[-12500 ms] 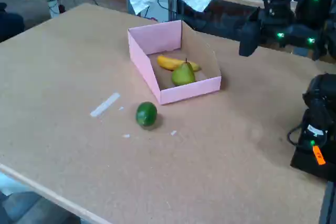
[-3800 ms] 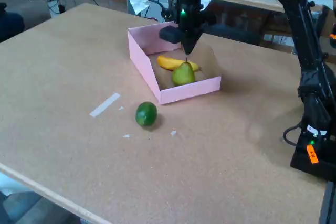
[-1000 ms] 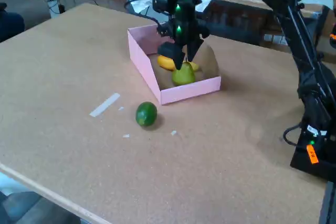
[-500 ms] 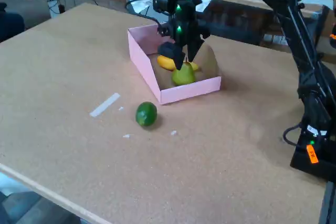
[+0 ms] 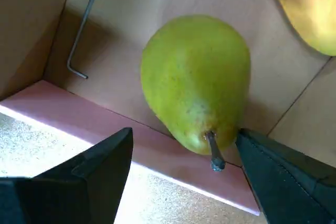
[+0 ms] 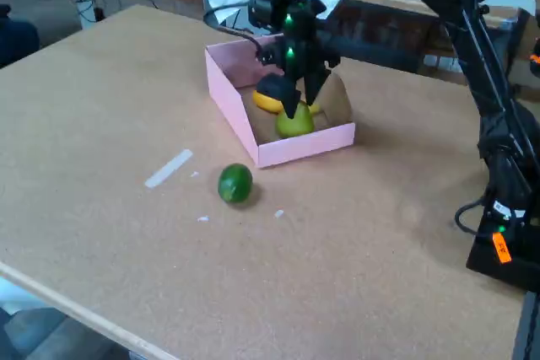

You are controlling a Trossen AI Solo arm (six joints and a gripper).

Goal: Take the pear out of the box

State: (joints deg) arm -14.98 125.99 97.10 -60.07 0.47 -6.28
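Note:
The yellow-green pear (image 5: 194, 82) lies on the brown floor of the pink box (image 5: 79, 121), its dark stem pointing up. In the fixed view the pear (image 6: 296, 123) sits near the box's (image 6: 305, 147) front wall. My gripper (image 5: 184, 163) is open, one black finger on each side of the pear's narrow stem end, and neither finger visibly touches it. Seen from the fixed view, the gripper (image 6: 295, 107) hangs straight down over the pear's top, inside the box.
A yellow banana (image 6: 268, 103) lies just behind the pear in the box. A thin grey L-shaped wire (image 5: 84, 30) lies on the box floor. Outside the box are a dark green lime (image 6: 235, 183) and a white tape strip (image 6: 169, 168). The arm's base (image 6: 506, 233) stands at the right.
The gripper has come down a long way over the pear, its fingers now reaching around the pear's top. The pear, banana and lime have not moved.

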